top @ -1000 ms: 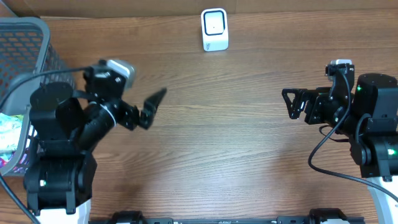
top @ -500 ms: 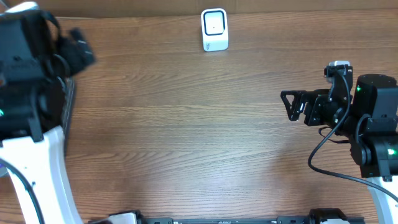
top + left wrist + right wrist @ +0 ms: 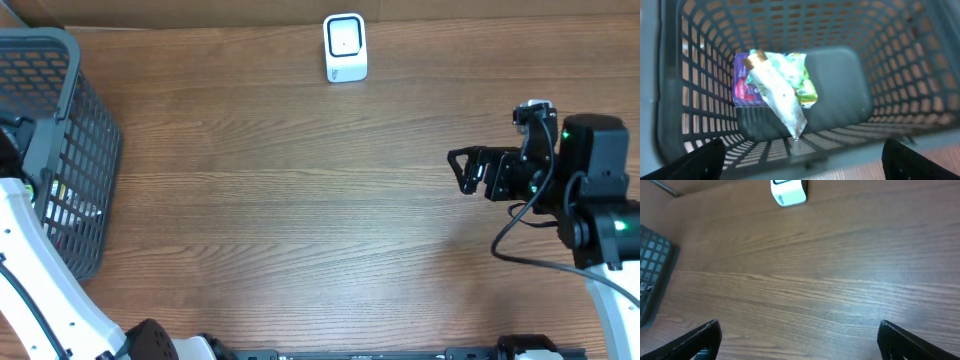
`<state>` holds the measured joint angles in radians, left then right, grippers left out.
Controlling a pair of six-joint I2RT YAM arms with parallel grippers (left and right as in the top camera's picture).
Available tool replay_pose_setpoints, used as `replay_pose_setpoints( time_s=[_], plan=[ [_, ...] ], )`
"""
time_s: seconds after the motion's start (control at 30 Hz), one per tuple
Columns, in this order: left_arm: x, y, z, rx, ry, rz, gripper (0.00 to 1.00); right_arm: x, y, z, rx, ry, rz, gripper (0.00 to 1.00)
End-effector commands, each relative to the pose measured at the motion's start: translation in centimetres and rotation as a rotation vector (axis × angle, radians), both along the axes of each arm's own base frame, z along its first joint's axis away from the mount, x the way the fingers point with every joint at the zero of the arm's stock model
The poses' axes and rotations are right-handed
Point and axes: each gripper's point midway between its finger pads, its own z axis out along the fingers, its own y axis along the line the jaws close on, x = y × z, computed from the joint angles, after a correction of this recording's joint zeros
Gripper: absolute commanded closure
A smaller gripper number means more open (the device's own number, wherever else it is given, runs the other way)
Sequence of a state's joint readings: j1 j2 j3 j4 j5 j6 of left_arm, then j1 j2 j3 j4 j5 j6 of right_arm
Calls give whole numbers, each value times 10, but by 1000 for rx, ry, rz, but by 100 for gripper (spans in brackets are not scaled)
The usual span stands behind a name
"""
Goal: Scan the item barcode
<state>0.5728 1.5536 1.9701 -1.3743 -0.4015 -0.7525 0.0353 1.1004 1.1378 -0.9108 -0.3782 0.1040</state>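
Left end effector (image 3: 802,155) spread wide over basket (image 3: 671,75); tube (image 3: 777,97) at frame centre. Right end effector (image 3: 797,336) spread above bench (image 3: 815,280).

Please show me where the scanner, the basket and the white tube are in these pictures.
scanner (image 3: 345,47): overhead view, on its white front face.
basket (image 3: 85,150): overhead view, on its mesh side wall.
white tube (image 3: 777,100): left wrist view, on the middle of its body.
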Motion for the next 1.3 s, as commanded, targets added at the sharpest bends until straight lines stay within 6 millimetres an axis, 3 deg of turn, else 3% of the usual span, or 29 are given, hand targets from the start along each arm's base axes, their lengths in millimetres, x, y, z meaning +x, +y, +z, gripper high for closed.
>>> replay_pose_setpoints(
  time_s=[0.0, 0.5, 0.77, 0.9, 1.03, 1.27],
  plan=[
    [-3, 9, -28, -68, -2, 53, 10, 6, 2, 4, 2, -5, 11, 0],
    [3, 35, -131, -142, 102, 105, 15, 10, 3, -8, 0, 34, 15, 0],
    [0, 54, -166, -175, 147, 148, 17, 10, 3, -8, 0, 35, 15, 0],
    [6, 54, -162, -176, 120, 124, 21, 10, 3, -8, 0, 34, 15, 0],
    [18, 50, -142, -174, 89, 24, 22, 11, 3, -7, 0, 31, 15, 0],
    [29, 38, -78, -147, -50, -51, 20, 10, 3, -7, 0, 34, 15, 0]
  ],
)
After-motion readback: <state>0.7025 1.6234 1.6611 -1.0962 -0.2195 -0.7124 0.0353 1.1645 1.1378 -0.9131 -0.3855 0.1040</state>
